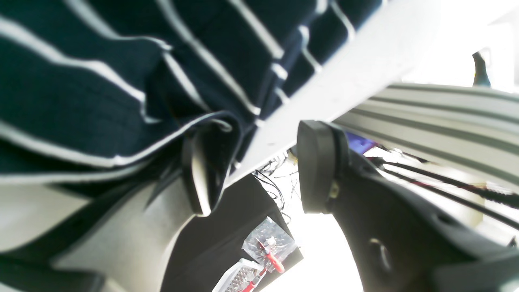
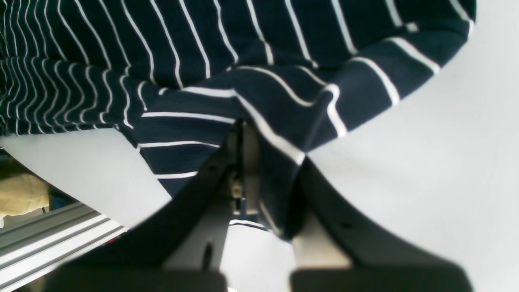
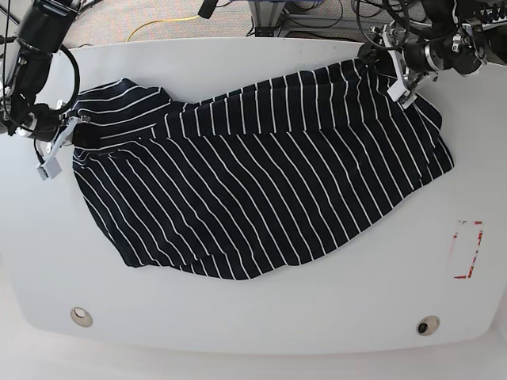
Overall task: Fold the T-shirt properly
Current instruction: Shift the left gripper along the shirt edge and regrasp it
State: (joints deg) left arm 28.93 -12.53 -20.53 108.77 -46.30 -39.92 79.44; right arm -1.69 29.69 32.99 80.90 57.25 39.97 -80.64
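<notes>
Striped fabric is sitting pinched in the right gripper (image 2: 263,178), whose jaws are clamped on an edge of the T-shirt (image 3: 261,190). The left gripper (image 1: 259,170) is standing half apart with a hem draped over one finger; whether it is truly gripping, I cannot tell. Between the two, the shirt is lying spread and rumpled on the white table (image 3: 253,332), so folding is barely starting.
</notes>
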